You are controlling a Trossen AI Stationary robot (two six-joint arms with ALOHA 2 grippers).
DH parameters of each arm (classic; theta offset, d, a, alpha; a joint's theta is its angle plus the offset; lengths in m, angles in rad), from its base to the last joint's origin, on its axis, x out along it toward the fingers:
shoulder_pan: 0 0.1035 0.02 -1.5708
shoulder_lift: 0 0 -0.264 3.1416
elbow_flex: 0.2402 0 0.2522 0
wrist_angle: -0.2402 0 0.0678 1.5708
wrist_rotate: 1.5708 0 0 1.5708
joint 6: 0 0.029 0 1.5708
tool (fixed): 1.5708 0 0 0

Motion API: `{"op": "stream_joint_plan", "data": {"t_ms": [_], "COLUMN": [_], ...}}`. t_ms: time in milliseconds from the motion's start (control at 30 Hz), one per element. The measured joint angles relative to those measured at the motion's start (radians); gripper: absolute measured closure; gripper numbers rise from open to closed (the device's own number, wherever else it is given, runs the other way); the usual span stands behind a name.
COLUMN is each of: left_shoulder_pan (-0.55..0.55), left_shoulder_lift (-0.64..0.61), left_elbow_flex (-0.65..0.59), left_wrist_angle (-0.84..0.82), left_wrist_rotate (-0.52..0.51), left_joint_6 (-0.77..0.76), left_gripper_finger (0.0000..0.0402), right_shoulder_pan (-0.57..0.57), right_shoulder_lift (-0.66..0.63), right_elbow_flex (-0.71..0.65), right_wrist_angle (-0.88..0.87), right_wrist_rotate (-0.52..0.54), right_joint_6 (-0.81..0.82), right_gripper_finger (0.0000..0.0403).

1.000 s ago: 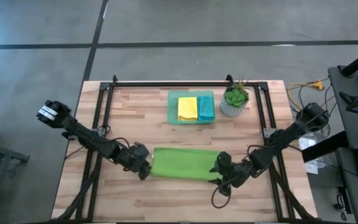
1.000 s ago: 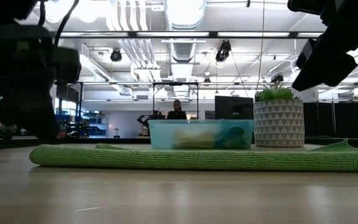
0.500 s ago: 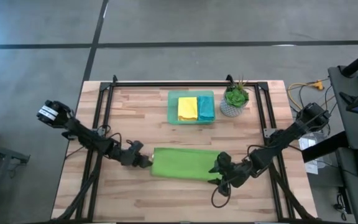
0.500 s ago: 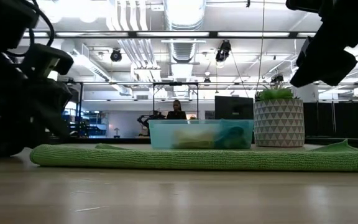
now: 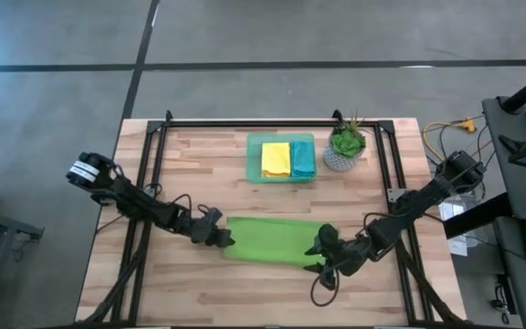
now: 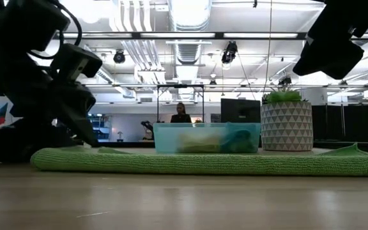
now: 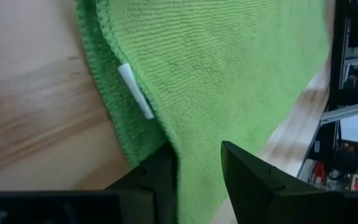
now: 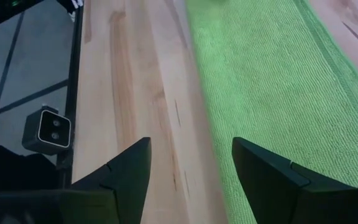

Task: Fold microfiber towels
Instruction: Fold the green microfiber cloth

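My left gripper (image 7: 197, 171) fingers straddle the flat lime green microfiber towel (image 5: 272, 239) edge, right gripper (image 8: 191, 165) fingers spread; I should pinch both layers squarely.

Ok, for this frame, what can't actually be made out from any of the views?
- Layers in the green towel: high view shows only its top.
- What the white tag says: too small in the left wrist view.
- Folds of the yellow towel and blue towel: blurred through the tray wall in the low view.
- Left hand: its grip on the towel edge is unclear.
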Motion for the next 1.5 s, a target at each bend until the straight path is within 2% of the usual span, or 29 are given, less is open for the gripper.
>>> {"op": "stream_joint_plan", "data": {"t_ms": [67,200,267,467,633,800,967,1267,1500], "left_shoulder_pan": [0.000,0.000,0.000,0.000,-0.003,0.000,-0.001,0.002,0.002], "left_shoulder_lift": [0.001,-0.020,-0.031,-0.072,-0.111,-0.165,-0.238,-0.277,-0.277], "left_elbow_flex": [0.001,-0.012,-0.020,-0.050,-0.048,-0.051,-0.051,-0.050,-0.050], "left_wrist_angle": [0.001,0.002,0.001,-0.023,-0.103,-0.135,-0.164,-0.242,-0.242], "left_wrist_rotate": [0.001,0.010,0.010,0.013,0.057,0.065,0.099,0.072,0.057], "left_joint_6": [0.005,0.032,0.035,0.103,0.190,0.386,0.583,0.554,0.527], "left_gripper_finger": [0.0303,0.0375,0.0392,0.0362,0.0323,0.0282,0.0270,0.0269,0.0269], "right_shoulder_pan": [0.000,0.000,0.000,0.001,0.001,0.028,0.075,0.097,0.108], "right_shoulder_lift": [0.000,0.000,0.000,0.000,0.000,0.000,0.008,0.102,0.195], "right_elbow_flex": [0.003,0.006,0.006,0.006,0.006,0.005,-0.003,-0.014,-0.005], "right_wrist_angle": [-0.001,-0.001,-0.002,-0.020,-0.056,-0.098,-0.175,-0.246,-0.221], "right_wrist_rotate": [0.000,0.000,0.000,-0.008,-0.041,-0.063,-0.063,-0.063,-0.171], "right_joint_6": [0.000,0.000,-0.001,0.002,0.015,-0.025,-0.116,-0.132,-0.118], "right_gripper_finger": [0.0183,0.0183,0.0183,0.0183,0.0184,0.0184,0.0184,0.0184,0.0184]}}
